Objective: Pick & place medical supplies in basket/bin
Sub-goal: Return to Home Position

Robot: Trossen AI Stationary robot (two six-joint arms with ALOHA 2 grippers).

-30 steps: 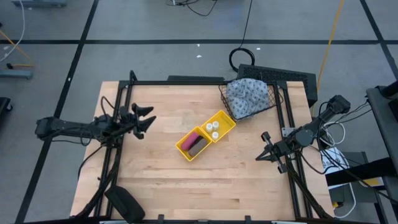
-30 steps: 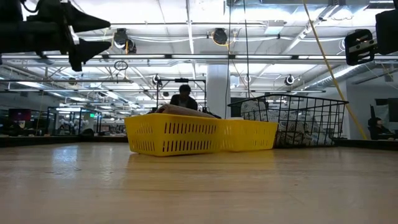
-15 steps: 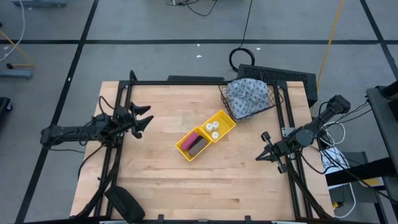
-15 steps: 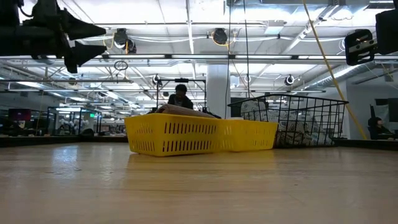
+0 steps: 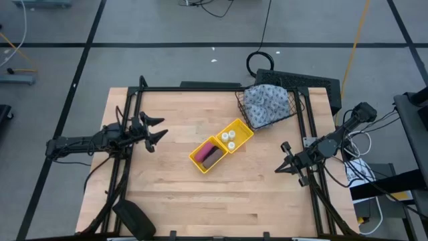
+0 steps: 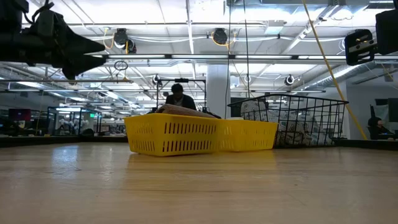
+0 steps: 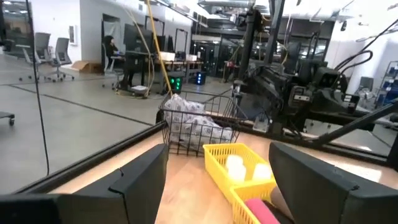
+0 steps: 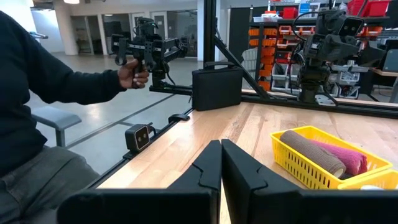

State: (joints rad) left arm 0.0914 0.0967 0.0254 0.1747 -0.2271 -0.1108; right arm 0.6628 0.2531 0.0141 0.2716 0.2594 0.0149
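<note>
The yellow two-compartment bin (image 5: 242, 125) sits mid-table. One compartment holds the pink cylinder (image 5: 205, 151) and the brown cylinder (image 5: 214, 158), lying side by side. The other holds tiny white bottles (image 5: 229, 138). The black wire basket (image 5: 297, 107) stands at the far right with the grey-blue patterned cloth bundle (image 5: 267, 102) resting inside it. My left gripper (image 5: 160, 134) hovers open and empty above the table's left side, pointing toward the bin (image 7: 239, 165). My right gripper (image 5: 283, 158) hovers shut and empty near the right edge; its fingers meet in the right wrist view (image 8: 221, 165).
A flat black box (image 5: 134, 217) lies at the near left corner; it also shows in the right wrist view (image 8: 216, 87). A dark frame rail (image 5: 194, 88) borders the table. A person in a dark sleeve (image 8: 56, 74) sits beyond the table's near edge. Bare wood lies along the near half.
My left gripper has drifted a little toward the table's near edge and sunk slightly, staying open. The bin, the basket and my right arm have kept still.
</note>
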